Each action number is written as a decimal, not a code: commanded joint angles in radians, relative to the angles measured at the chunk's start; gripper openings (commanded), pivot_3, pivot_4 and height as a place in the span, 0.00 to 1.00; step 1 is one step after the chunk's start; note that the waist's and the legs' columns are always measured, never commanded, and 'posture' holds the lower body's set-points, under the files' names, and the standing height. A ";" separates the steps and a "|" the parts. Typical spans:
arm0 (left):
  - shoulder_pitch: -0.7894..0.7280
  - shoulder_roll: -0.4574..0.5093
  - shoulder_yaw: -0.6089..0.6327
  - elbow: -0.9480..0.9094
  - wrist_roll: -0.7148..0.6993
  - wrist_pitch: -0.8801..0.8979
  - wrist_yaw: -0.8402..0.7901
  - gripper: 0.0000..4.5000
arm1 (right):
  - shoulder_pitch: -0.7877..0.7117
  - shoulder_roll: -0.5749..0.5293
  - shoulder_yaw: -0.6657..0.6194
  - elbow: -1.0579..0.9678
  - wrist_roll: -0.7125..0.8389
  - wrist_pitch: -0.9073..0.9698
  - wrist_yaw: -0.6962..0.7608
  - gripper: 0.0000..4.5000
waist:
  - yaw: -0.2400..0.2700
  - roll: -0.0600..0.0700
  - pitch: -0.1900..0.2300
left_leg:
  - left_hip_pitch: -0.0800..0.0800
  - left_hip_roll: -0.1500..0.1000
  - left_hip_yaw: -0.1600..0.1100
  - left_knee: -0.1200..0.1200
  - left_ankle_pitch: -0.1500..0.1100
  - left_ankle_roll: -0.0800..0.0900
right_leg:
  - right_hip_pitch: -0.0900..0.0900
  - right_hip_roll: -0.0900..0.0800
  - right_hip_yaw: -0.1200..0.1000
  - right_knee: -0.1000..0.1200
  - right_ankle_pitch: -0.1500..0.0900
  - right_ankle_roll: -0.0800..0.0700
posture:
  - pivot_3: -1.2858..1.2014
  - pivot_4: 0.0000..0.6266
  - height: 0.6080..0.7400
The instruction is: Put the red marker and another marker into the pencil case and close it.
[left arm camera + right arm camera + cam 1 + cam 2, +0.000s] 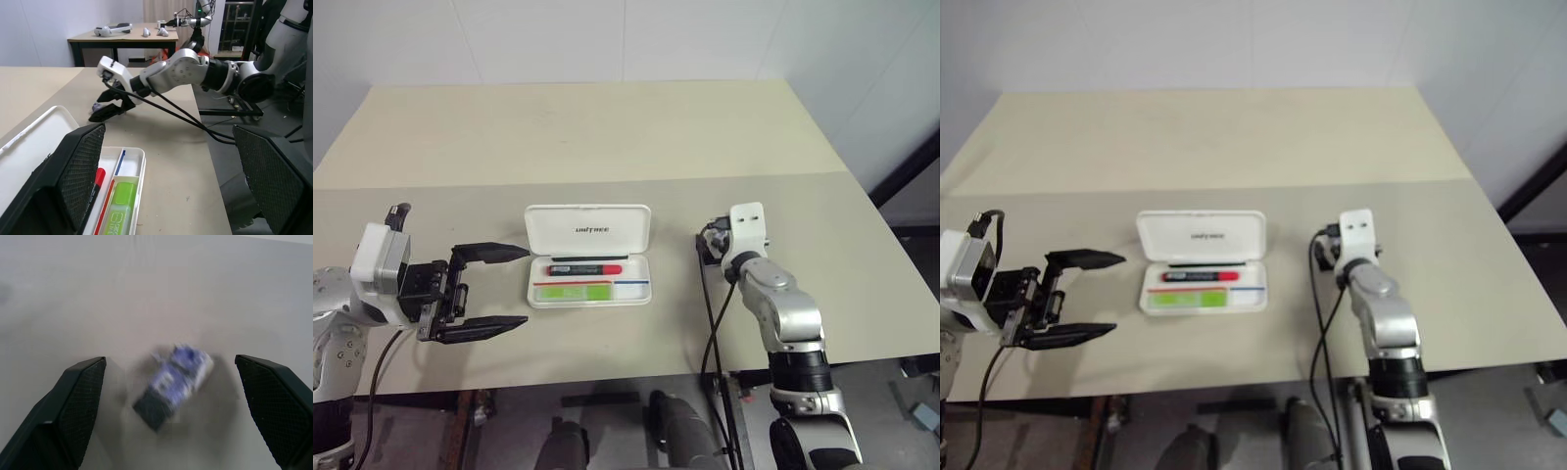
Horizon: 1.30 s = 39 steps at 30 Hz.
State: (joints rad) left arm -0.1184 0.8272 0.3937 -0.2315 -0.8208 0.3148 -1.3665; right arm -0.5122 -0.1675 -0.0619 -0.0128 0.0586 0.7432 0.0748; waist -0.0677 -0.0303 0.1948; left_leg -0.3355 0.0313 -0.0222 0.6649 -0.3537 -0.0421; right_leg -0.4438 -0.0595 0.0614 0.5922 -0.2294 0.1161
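1. While our left gripper (499, 286) hangs wide open and empty left of the pencil case (589, 255), nothing touches it.
2. We see the red marker (585, 268) and green highlighter (576, 291) inside the open case.
3. Our right gripper (171, 396) stands spread wide around a small purple object (175, 382), not gripping it.

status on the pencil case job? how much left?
Done: the red marker and the green highlighter both lie in the open pencil case. In hand: nothing; the left gripper is open beside the case, the right gripper open over a small purple object. Left: shutting the lid.
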 commanded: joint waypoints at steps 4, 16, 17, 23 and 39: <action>0.030 0.005 0.048 -0.050 -0.011 -0.016 0.024 0.99 | 0.006 -0.001 0.008 -0.020 -0.013 0.088 -0.019 1.00 | -0.006 -0.001 0.000 | 0.000 0.000 0.000 0.000 0.000 0.000 | 0.000 0.000 0.000 -0.001 0.000 0.000 | 0.52 0.24 1.00; 0.013 0.002 0.042 -0.039 -0.002 -0.021 0.031 1.00 | 0.067 -0.038 0.043 -0.092 -0.037 0.231 -0.025 0.57 | 0.021 -0.003 -0.002 | -0.001 0.000 -0.001 -0.001 0.000 0.000 | 0.000 0.000 -0.001 -0.002 0.000 0.000 | 0.52 0.24 1.00; 0.011 0.001 0.040 -0.036 0.000 -0.022 0.030 1.00 | 0.070 -0.041 0.048 -0.101 -0.037 0.235 -0.020 0.49 | 0.023 -0.003 -0.002 | -0.001 0.000 -0.001 -0.001 0.000 0.000 | 0.000 0.000 -0.002 -0.002 0.000 0.000 | 0.52 0.24 1.00; -0.001 -0.003 0.032 -0.029 0.004 -0.028 0.030 1.00 | 0.064 -0.067 0.053 -0.125 -0.030 0.227 0.004 0.09 | 0.037 -0.003 -0.002 | -0.001 0.000 0.000 -0.001 0.000 0.000 | 0.000 -0.001 -0.002 -0.003 0.000 0.000 | 0.52 0.24 1.00; -0.010 -0.031 0.000 -0.027 0.008 -0.047 0.035 1.00 | -0.079 -0.208 0.038 -0.221 0.112 0.029 0.309 0.09 | 0.020 0.001 0.000 | -0.002 0.000 0.001 -0.001 0.000 0.000 | 0.000 -0.001 -0.001 -0.003 0.000 0.001 | 0.52 0.24 1.00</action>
State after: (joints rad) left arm -0.1189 0.7985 0.3846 -0.2577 -0.8134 0.2836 -1.3322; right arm -0.5662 -0.3574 -0.0062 -0.1706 0.1453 0.7991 0.3419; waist -0.0478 -0.0297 0.1947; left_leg -0.3370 0.0312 -0.0215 0.6639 -0.3541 -0.0420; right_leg -0.4441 -0.0600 0.0603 0.5889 -0.2291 0.1167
